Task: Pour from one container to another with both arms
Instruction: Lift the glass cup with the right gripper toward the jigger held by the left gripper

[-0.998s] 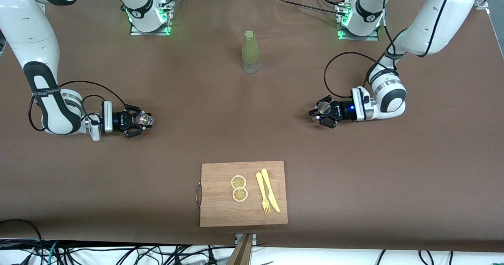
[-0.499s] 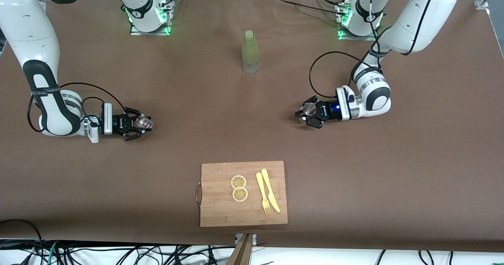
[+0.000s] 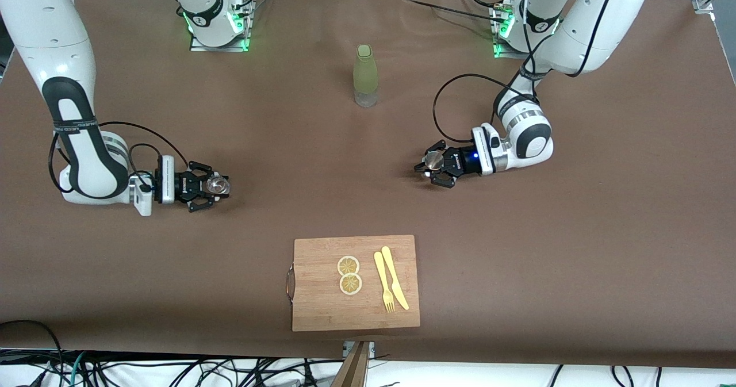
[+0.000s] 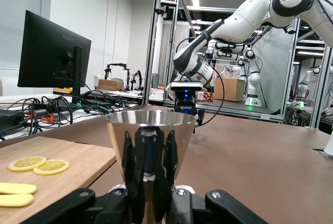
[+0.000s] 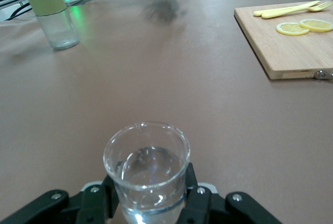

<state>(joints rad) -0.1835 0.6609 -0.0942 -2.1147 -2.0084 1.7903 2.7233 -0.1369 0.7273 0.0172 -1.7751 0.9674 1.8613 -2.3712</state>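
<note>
My left gripper (image 3: 432,165) is shut on a shiny metal cone-shaped cup (image 3: 432,160), held upright low over the table near its middle. In the left wrist view the cup (image 4: 150,151) stands between the fingers (image 4: 131,182). My right gripper (image 3: 211,187) is shut on a clear glass beaker (image 3: 218,185), low over the table toward the right arm's end. The right wrist view shows the beaker (image 5: 146,169) upright with a little clear liquid in it. The two containers are well apart and face each other.
A bottle (image 3: 365,76) with a yellow-green sleeve stands between the two bases. A wooden cutting board (image 3: 322,309) lies near the front edge with two lemon slices (image 3: 349,275), a yellow fork (image 3: 384,288) and a knife (image 3: 395,283).
The left gripper has carried the metal cup toward the middle of the table. The right gripper has shifted the beaker slightly toward the middle and lower in the view.
</note>
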